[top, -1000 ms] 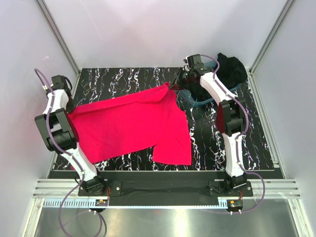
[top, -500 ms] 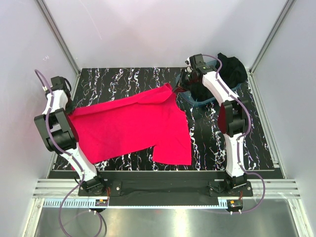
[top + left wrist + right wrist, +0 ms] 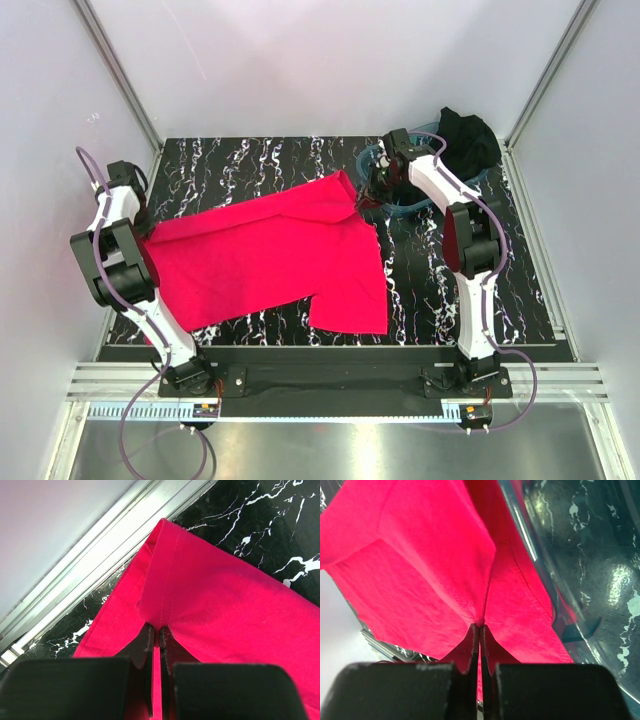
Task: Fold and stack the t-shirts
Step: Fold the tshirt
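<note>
The pinkish-red t-shirt [image 3: 270, 255] lies spread over the black marbled table, stretched between both arms. My left gripper [image 3: 147, 228] is shut on its left edge near the table's left side; the wrist view shows the hemmed red cloth [image 3: 210, 590] pinched between the jaws [image 3: 159, 630]. My right gripper [image 3: 366, 190] is shut on the shirt's far right corner beside the tub, with the red cloth [image 3: 440, 570] bunched at the fingertips [image 3: 479, 626]. The black t-shirt [image 3: 468, 140] is heaped at the back right, half in the tub.
A clear teal plastic tub [image 3: 405, 205] stands at the table's back right; its rim [image 3: 530, 545] runs close past the right gripper. A metal rail [image 3: 90, 555] and white walls bound the left edge. Bare marbled table [image 3: 440, 300] shows on the right.
The right gripper has drawn the shirt's far corner a little rightward and toward the near side. The left gripper has moved slightly nearer with its edge. The cloth lies flatter.
</note>
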`<state>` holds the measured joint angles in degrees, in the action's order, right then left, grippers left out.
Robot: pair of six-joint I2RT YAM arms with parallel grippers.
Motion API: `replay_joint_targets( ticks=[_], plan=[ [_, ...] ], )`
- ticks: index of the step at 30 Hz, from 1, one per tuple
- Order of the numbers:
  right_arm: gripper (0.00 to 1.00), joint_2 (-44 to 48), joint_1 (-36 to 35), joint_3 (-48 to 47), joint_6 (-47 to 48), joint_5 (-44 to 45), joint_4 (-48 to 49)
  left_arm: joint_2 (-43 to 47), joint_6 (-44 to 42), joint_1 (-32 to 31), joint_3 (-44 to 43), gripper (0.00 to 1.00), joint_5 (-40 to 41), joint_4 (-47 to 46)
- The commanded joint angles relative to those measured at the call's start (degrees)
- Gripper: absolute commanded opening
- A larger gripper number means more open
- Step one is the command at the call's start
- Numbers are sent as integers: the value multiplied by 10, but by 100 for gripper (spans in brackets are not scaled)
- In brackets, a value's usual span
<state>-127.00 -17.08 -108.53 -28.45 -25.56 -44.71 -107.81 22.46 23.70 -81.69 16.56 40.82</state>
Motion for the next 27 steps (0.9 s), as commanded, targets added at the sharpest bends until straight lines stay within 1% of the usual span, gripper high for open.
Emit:
replay_joint_targets(
  ticks=[1, 6, 10, 13, 14, 20, 24, 27],
  plan=[
    [0, 23, 3, -5, 17, 10, 3, -2, -2, 4, 0, 0, 12, -13],
    [0, 29, 3, -51, 2, -5, -10, 4, 0, 4, -1, 0, 9, -12],
    [0, 56, 3, -67, -27, -47, -13, 16, -3, 5, 0, 0, 15, -14],
    [0, 77, 3, -35, -63, -75, 8, 19, -4, 5, -2, 0, 19, -14],
    [0, 83, 3, -7, -74, -76, 16, 18, -4, 5, -2, 0, 19, -14],
    [0, 121, 3, 126, -120, -53, 103, 9, -1, 5, 1, 0, 14, -18],
    [0, 91, 2, 137, -113, -52, 119, 5, -2, 5, 5, 0, 15, -20],
    [0, 71, 4, 126, -105, -41, 119, 2, -3, 6, 2, 0, 19, -19]
  ],
)
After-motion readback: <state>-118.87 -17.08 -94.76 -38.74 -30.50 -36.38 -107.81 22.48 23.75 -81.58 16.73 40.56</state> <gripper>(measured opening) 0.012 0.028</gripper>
